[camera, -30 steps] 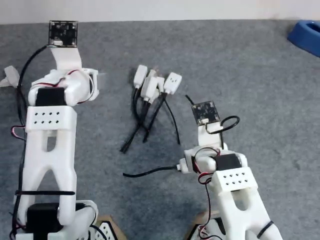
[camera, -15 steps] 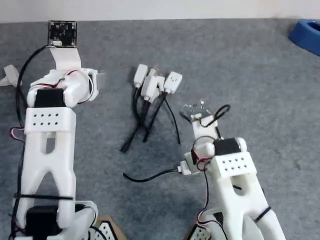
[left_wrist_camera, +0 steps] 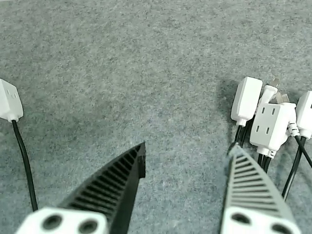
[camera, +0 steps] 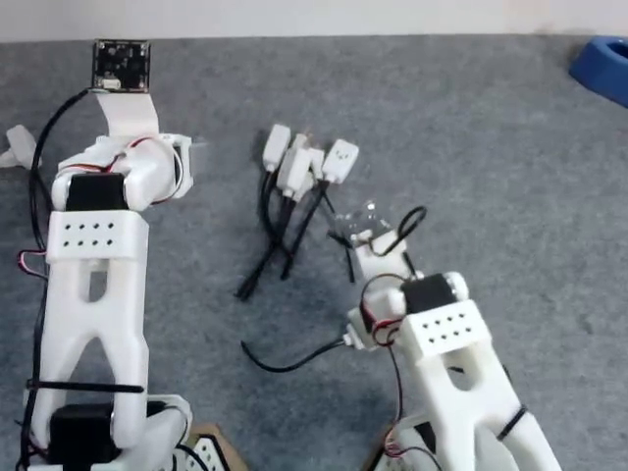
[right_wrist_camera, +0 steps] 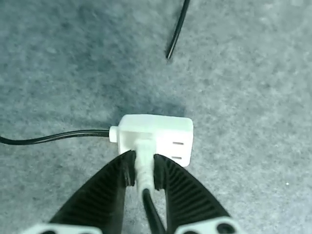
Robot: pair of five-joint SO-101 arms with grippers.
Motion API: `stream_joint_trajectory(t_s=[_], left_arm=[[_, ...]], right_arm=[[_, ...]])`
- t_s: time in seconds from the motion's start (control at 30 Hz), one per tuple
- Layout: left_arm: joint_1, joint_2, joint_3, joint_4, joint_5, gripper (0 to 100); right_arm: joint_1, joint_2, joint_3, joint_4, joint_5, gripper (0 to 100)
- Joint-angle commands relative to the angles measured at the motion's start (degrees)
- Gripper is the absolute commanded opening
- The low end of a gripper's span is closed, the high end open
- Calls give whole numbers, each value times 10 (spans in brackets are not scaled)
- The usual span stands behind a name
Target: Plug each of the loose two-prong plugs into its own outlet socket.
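"Grey carpet point(camera: 491, 147) all over the table, then. Where's the left gripper point(left_wrist_camera: 187, 147)?"

"Above bare carpet, jaws spread wide, nothing between them. A bundle of plugs and sockets point(left_wrist_camera: 265, 119) lies just beside one finger. A lone socket point(left_wrist_camera: 9, 100) sits well off to the other side."

"And the right gripper point(right_wrist_camera: 144, 157)?"

"Clamped narrow on a white plug point(right_wrist_camera: 145, 163). The plug's front end touches a socket block point(right_wrist_camera: 156, 130) lying on the carpet, and a black cord point(right_wrist_camera: 53, 137) runs out from that block's end."
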Motion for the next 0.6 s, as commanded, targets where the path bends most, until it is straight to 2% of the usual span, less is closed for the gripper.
stream_joint_trajectory(t_s=[0.0, 0.17, 0.57], left_arm=[[10, -15, -7, 3, 5, 274], [11, -15, -7, 4, 4, 274], [13, -15, -6, 4, 4, 274]], right_arm=[[-21, 87, 30, -40, -1, 6], [-21, 194, -4, -51, -1, 6], [3, 218, 1, -71, 38, 6]])
